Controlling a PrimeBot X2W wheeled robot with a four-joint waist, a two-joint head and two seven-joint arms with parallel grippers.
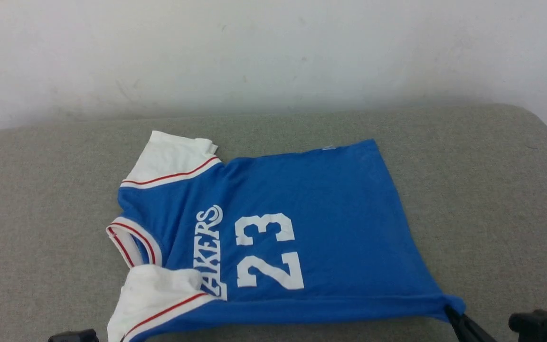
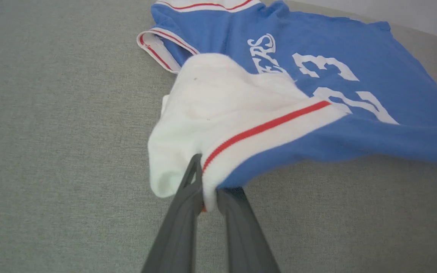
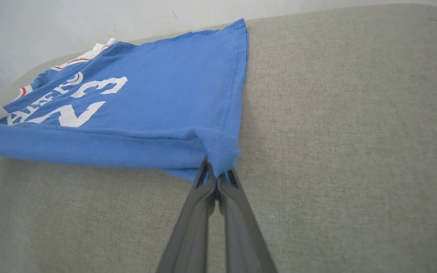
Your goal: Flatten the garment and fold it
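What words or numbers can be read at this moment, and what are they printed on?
"23": large white number on the blue garment.
"AKERS": white letters beside the number on the same garment; the start of the word is covered by the folded white sleeve.
Small pale tag at the garment's far edge: too small to read.

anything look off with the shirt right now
Yes: the near white sleeve of the garment is flopped over the chest lettering, hiding its first letters, so it isn't flat. The left pincer grips that sleeve; the right pincer grips the hem corner.
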